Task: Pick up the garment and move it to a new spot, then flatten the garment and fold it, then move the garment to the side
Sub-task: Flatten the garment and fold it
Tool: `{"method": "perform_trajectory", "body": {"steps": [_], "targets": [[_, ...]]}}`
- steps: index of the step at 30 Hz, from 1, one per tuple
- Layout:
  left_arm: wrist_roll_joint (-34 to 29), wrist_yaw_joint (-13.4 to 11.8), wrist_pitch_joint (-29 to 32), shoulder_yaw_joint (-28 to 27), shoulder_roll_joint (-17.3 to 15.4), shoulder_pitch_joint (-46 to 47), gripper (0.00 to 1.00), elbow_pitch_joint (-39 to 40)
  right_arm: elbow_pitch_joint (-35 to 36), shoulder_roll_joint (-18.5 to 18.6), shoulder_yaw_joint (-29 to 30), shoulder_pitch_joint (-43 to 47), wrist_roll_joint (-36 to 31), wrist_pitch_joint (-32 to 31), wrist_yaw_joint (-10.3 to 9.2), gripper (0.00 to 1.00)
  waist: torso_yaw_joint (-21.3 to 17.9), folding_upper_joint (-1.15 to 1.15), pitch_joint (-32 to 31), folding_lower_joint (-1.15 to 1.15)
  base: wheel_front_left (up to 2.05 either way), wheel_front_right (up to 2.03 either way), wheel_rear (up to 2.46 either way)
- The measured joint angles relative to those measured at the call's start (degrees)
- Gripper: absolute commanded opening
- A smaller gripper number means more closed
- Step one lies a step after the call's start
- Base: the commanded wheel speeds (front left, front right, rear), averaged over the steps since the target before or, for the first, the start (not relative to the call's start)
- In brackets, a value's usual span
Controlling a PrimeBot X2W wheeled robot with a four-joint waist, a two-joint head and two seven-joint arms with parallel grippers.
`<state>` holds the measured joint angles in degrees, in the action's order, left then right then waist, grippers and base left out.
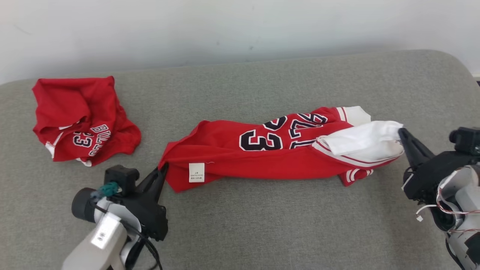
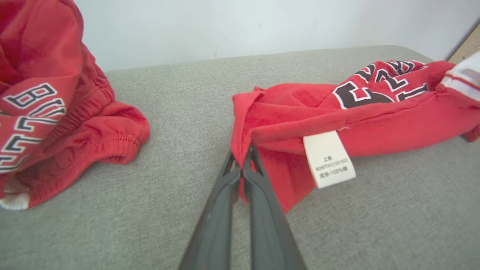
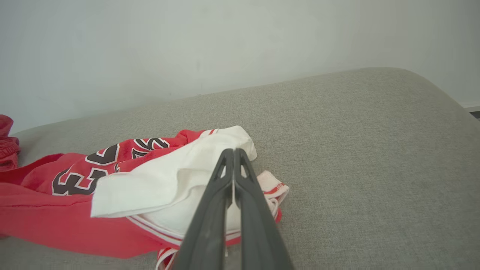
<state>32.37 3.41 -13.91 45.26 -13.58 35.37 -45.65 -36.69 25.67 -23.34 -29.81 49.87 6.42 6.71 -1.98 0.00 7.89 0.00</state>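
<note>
Garment (image 1: 225, 150) lies stretched left-right at mid cushion (image 1: 262, 225) | left gripper (image 1: 164, 168) pinches its red hem corner | right gripper (image 1: 400, 131) pinches its white sleeve end | we judge both grips oppose so that tension flattens the cloth before folding.

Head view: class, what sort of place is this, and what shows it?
Probably a living room or lab mock-up: a grey upholstered cushion against a plain white wall, with a red jersey and red shorts on it.
</note>
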Motion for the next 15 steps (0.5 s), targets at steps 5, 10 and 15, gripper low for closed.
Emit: {"method": "perform_trajectory", "body": {"steps": [5,10,15], "targets": [[6.4,3.3,1.9,-3.9,-0.6,0.9,0.0,2.0,0.8,-0.4,-1.7,-2.3,0.1,-3.2,0.19,0.0,-1.4,0.0,1.3,0.0,0.0,0.0,0.0],[15.0,3.7,8.3,-11.3,-1.3,14.9,0.0,1.2,-0.6,-2.8,-3.5,-15.8,1.1,-10.7,0.36,0.0,-2.8,0.01,4.9,0.01,0.0,0.0,0.0],[13.5,3.1,12.0,-14.4,-3.0,35.9,0.0,-0.8,-4.8,-3.2,0.0,-38.0,1.5,-14.3,-0.29,0.0,-3.7,0.01,8.7,0.03,0.0,0.0,0.0]]}}
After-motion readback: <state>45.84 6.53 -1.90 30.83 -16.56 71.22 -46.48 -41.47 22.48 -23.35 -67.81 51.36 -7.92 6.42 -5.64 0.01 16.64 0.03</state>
